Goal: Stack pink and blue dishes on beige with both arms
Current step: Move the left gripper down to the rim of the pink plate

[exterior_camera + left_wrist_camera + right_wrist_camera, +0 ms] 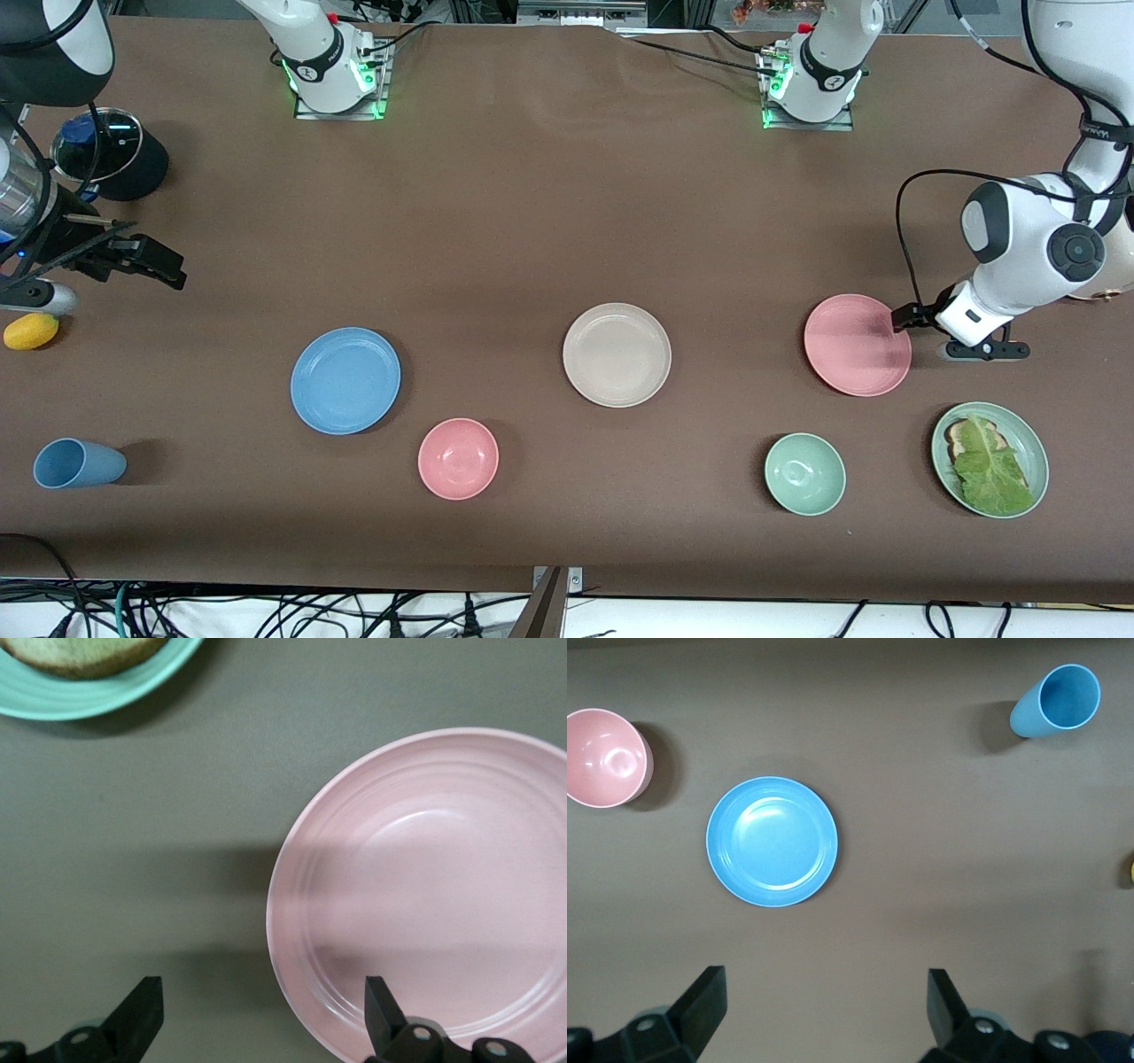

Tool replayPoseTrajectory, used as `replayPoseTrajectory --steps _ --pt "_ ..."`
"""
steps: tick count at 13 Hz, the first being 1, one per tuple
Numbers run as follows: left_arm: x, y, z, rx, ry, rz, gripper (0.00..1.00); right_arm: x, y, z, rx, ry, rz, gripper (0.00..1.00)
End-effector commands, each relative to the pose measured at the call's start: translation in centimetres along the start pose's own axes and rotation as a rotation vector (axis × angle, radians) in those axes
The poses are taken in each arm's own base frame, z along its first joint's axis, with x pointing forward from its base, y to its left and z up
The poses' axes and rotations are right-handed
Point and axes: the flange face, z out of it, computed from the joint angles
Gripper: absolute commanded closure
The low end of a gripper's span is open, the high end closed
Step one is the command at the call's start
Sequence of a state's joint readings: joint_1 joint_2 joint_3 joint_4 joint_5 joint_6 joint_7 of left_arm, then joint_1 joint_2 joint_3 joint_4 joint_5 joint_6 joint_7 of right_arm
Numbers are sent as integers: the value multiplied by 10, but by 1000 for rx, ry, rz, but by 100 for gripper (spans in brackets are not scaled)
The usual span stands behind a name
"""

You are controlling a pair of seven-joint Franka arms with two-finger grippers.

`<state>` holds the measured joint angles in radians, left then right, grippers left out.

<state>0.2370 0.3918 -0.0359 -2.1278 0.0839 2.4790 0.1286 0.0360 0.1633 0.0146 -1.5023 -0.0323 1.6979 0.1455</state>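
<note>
Left gripper [921,316], jaws spread, straddles the pink plate [857,345] rim; right gripper [151,261], also spread, hangs well off the blue plate [345,380].

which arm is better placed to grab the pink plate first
Left. The left gripper hangs open right at the rim of the pink plate, while the open right gripper sits far off at the right arm's end of the table.

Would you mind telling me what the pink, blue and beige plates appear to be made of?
Pink plate: probably moulded plastic with a satin finish, showing soft highlights and concentric ridges inside the rim. Blue plate: likely the same material, with even colour and a dull sheen. Beige plate: same shape and low rim, seemingly matte plastic, though glazed ceramic cannot be ruled out.
</note>
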Motion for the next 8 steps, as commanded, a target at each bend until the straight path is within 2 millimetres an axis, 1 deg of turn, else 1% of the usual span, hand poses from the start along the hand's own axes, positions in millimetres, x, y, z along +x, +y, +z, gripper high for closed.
replayPoseTrajectory --steps 1,2,5,6,7,8 --pt "0 -10 20 -4 -8 -13 0 -1 3 -3 18 -9 -10 0" --pt "-1 -10 25 -9 -16 -20 0 -1 3 -3 18 -9 -10 0" --pt "3 -9 30 -19 -19 -70 0 0 4 -1 17 -13 -8 0" --pt "3 -5 33 -20 -23 -86 7 0 6 -1 16 -13 -7 0" --pt "3 -3 36 -21 -29 -94 29 0 6 -1 16 -13 -7 0" --pt "3 -3 39 -23 -33 -95 47 0 6 -1 16 -13 -7 0"
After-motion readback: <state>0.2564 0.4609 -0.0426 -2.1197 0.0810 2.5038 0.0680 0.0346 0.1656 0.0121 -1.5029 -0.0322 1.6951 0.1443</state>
